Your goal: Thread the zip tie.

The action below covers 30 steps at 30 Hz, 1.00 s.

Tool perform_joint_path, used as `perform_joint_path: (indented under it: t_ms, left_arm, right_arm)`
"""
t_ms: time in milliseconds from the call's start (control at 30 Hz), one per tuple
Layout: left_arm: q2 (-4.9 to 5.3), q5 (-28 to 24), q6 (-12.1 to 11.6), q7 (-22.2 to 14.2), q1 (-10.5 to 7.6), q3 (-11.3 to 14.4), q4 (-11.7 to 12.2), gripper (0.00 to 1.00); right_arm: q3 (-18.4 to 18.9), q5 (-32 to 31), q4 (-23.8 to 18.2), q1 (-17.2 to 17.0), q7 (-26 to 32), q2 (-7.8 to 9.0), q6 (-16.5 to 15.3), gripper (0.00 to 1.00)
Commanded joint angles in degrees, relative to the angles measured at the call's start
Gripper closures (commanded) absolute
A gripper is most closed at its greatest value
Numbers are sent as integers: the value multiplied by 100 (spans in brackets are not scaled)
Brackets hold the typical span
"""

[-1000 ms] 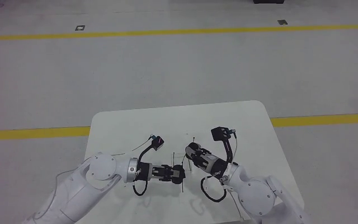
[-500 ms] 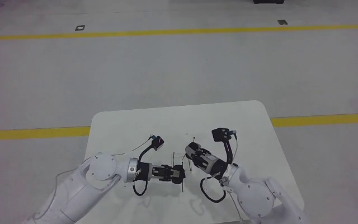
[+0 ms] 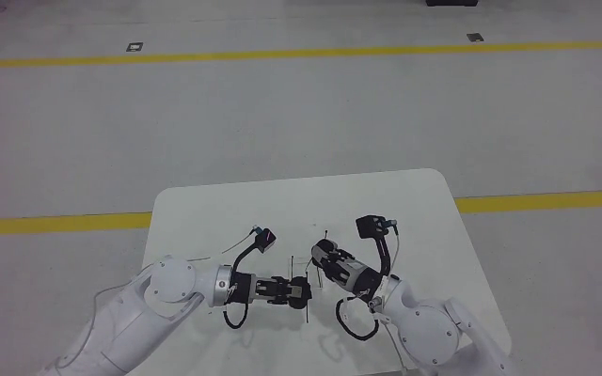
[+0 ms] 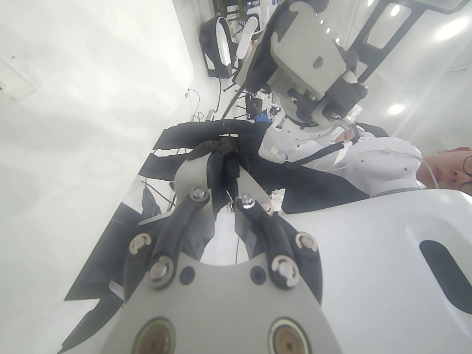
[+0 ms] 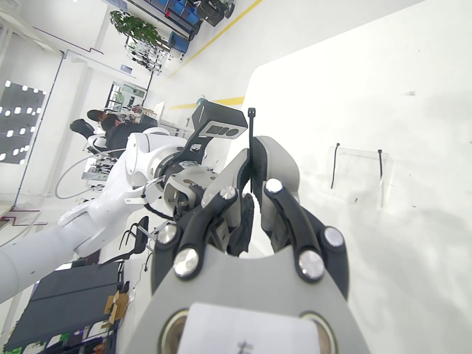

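Right gripper (image 5: 253, 158) clamps a thin black plastic zip tie (image 5: 251, 125). Left gripper (image 4: 225, 155) is pinched closed alongside, over the middle of the white table.

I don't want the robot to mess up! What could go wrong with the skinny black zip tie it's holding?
The zip tie is very thin and pinched only at the tips of the right gripper, so it might twist or slip. The left gripper sits very close, so the two could bump. The clear stand with two more ties is nearby on the table and might get knocked.
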Motion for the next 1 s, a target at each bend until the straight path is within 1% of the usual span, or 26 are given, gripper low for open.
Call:
perform_joint_path:
  t_ms: [0, 400, 967]
  left_arm:
    - [0, 0, 0, 0, 0, 0, 0, 100]
    - [0, 0, 0, 0, 0, 0, 0, 100]
    - [0, 0, 0, 0, 0, 0, 0, 100]
  right_arm:
    - [34, 9, -23, -36, -6, 1, -27, 100]
    - [105, -37, -66, -187, 40, 0, -78, 100]
    - [16, -93, -15, -146, 110, -34, -37, 100]
